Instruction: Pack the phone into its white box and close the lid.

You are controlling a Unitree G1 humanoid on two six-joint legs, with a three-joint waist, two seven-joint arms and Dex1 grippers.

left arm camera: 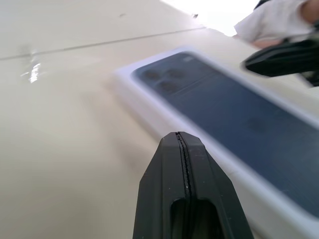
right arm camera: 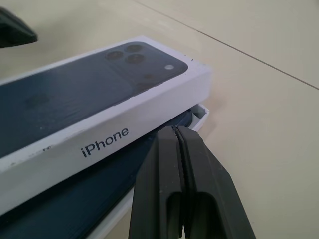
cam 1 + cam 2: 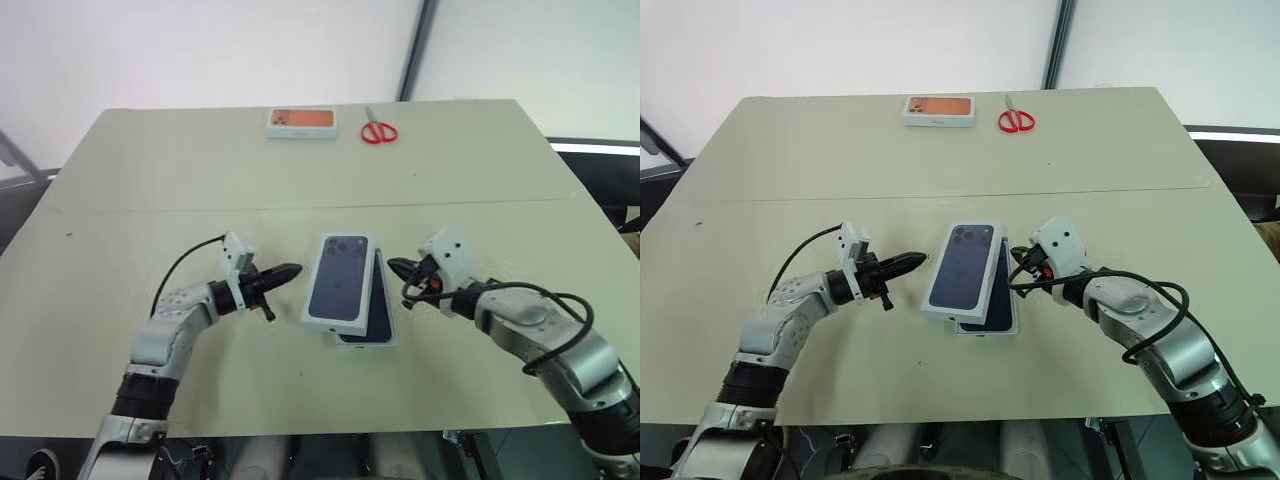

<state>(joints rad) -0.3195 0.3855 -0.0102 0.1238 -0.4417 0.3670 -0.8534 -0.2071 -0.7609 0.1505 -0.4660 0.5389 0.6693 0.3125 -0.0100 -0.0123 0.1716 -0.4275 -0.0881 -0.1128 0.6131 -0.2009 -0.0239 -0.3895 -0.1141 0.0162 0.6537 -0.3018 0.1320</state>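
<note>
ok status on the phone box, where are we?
Left gripper and right gripper both shut, empty, flanking the stack. White lid with printed phone picture sits askew on the white box base, dark navy phone showing. Not seated. Nothing obstructing.

You see pale beige table (image 3: 200,180), faint seam line across its middle. White box (image 3: 385,335) lies on it near centre. At far edge: small box with orange top (image 3: 302,122), red-handled scissors (image 3: 378,131) just beside it, apart, both flat on table.
</note>
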